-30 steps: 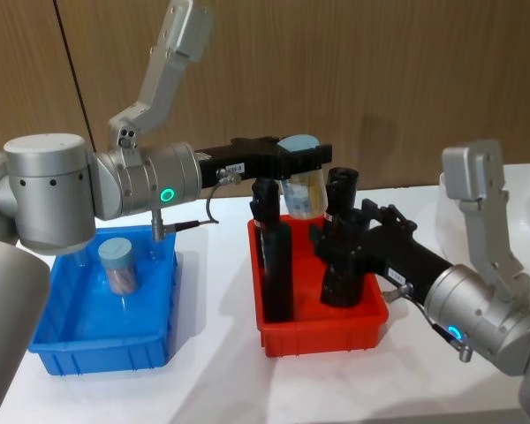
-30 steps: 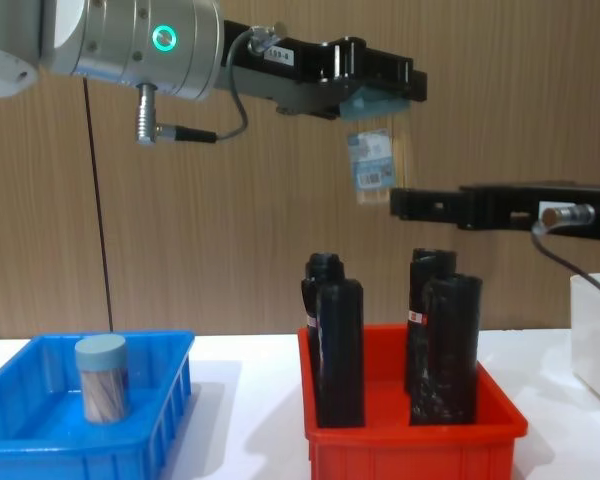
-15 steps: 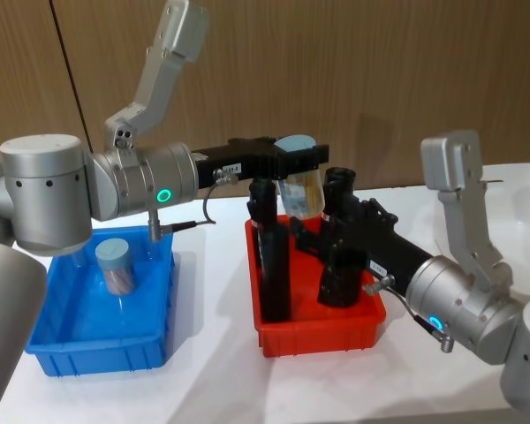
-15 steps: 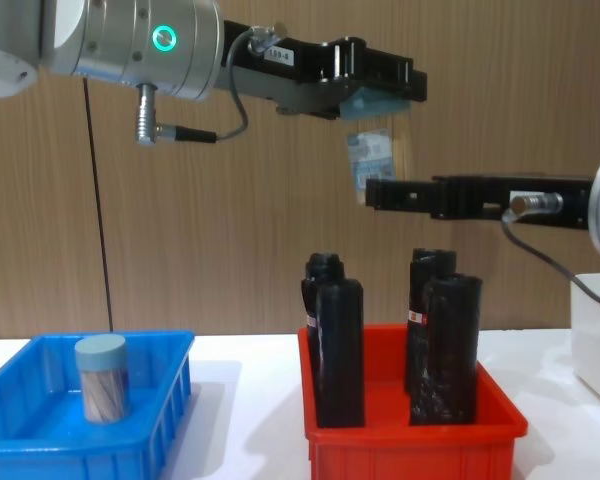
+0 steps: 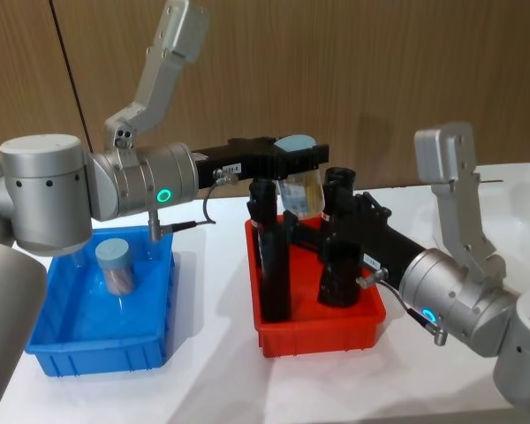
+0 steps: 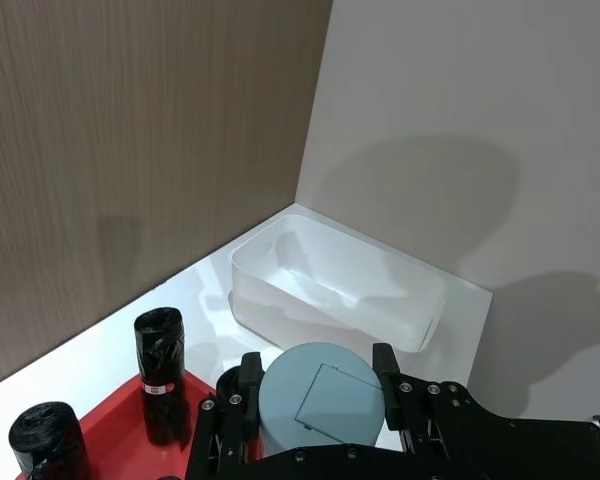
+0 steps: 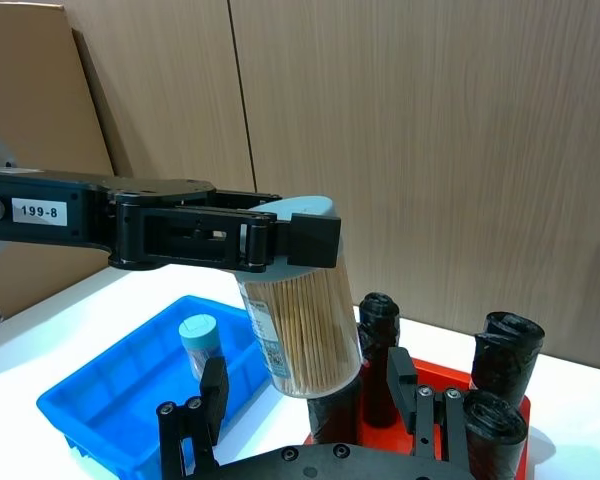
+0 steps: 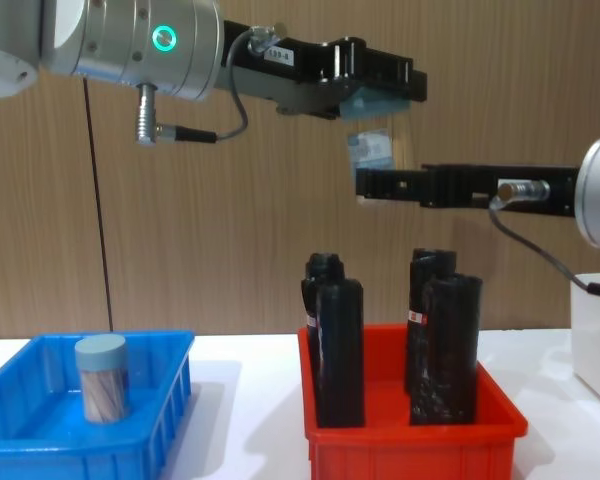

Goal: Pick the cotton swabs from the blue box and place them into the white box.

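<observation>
One cotton swabs jar: left pincer clamps it, right pincer gapes.

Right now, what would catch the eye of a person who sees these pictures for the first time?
A jar of cotton swabs hangs in the air above the red bin, clamped by the left end effector. The right end effector, open, is at its lower part. A second jar stands in the blue box.
</observation>
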You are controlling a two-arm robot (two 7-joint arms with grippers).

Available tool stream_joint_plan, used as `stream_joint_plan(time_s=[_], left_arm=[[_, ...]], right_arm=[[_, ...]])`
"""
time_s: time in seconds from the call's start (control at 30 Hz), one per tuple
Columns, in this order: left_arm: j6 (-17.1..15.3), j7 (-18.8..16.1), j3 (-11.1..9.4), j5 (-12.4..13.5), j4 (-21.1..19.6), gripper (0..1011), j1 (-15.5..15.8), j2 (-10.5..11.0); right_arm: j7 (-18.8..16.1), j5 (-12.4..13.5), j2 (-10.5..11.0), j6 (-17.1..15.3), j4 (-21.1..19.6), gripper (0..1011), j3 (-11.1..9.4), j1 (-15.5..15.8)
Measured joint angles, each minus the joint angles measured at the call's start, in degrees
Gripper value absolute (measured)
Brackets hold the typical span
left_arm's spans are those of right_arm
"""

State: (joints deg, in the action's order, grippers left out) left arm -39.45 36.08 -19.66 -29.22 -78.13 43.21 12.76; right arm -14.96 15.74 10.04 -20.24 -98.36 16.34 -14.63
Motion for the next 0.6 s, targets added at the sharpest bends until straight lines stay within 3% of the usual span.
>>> stream_joint_plan(time_s=[0.6], left_arm=[[0.0, 0.0, 0.0, 0.0, 0.0, 673, 0.0, 0.0]], right_arm=[[-0.4, -0.2, -0.4, -0.5, 1.9, 1002, 0.0, -1.6]])
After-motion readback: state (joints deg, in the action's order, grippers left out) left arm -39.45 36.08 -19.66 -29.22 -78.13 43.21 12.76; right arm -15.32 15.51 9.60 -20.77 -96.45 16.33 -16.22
